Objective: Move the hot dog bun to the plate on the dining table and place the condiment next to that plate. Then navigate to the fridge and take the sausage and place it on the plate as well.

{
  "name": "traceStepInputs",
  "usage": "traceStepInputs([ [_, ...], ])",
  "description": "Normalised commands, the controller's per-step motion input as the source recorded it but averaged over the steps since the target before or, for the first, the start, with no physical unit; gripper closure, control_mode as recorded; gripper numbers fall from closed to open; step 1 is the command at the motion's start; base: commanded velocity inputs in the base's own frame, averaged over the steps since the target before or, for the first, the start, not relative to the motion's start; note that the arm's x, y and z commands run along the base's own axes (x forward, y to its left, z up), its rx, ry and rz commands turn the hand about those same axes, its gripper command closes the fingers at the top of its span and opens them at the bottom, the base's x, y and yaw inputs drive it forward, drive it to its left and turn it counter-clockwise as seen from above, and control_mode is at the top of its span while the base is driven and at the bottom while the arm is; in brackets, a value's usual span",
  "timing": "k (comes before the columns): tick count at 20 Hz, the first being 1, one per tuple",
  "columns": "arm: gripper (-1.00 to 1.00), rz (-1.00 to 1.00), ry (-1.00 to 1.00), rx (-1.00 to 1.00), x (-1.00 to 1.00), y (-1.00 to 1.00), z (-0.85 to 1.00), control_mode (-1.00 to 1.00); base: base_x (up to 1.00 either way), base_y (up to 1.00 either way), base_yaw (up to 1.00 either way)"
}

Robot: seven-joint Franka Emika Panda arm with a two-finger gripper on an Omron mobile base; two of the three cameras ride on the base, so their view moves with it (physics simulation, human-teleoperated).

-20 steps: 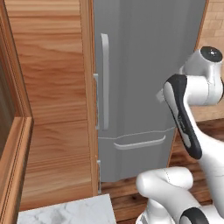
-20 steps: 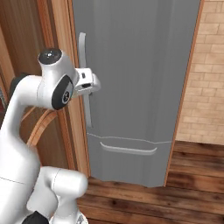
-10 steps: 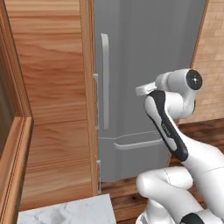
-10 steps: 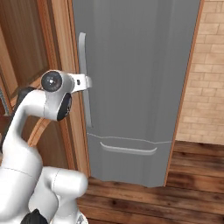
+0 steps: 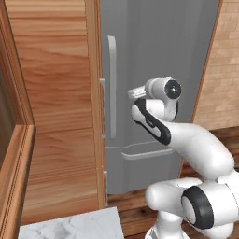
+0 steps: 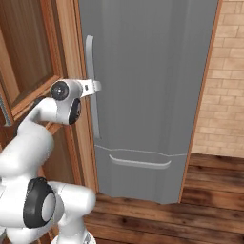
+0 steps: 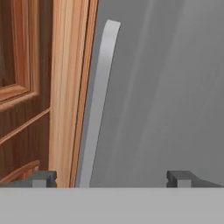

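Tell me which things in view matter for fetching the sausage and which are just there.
For the job:
- fridge, door shut
- fridge handle
- gripper, open

Just there:
- wooden cabinet
- brick wall
- wooden floor
- marble counter corner

Robot arm (image 5: 186, 144): glossy white, rounded tubular links joined by bulbous housings. A dark, near-black band wraps the forearm link (image 5: 151, 122) as an elongated oval panel. The uppermost joint cap (image 5: 172, 88) is a round black disc with a small pale centre, at 2 o'clock in the left base view; the same cap (image 6: 59, 90) sits at 10 o'clock in the right base view. A large black ring (image 5: 198, 210) marks the shoulder joint at 5 o'clock; its counterpart (image 6: 42, 206) lies at 7 o'clock. A short white flange (image 6: 93, 87) projects at the wrist. Finger tips (image 7: 43, 178) are small, square-edged, dark grey blocks.
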Motion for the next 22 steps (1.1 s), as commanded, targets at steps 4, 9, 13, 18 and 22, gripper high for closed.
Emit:
traceStepInputs([
  [4, -1.00, -0.14, 0.05, -0.10, 0.81, 0.14, 0.00, -1.00, 0.00, 0.00, 0.00],
  [9, -1.00, -0.16, 0.02, -0.07, 0.46, 0.33, 0.00, -1.00, 0.00, 0.00, 0.00],
  [13, -1.00, -0.13, 0.10, 0.00, 0.39, 0.44, 0.00, -1.00, 0.00, 0.00, 0.00],
  [18, -1.00, -0.04, 0.21, 0.14, 0.38, 0.40, 0.00, -1.00, 0.00, 0.00, 0.00],
  [22, -1.00, -0.03, 0.22, 0.18, 0.29, 0.29, 0.08, -1.00, 0.00, 0.00, 0.00],
])
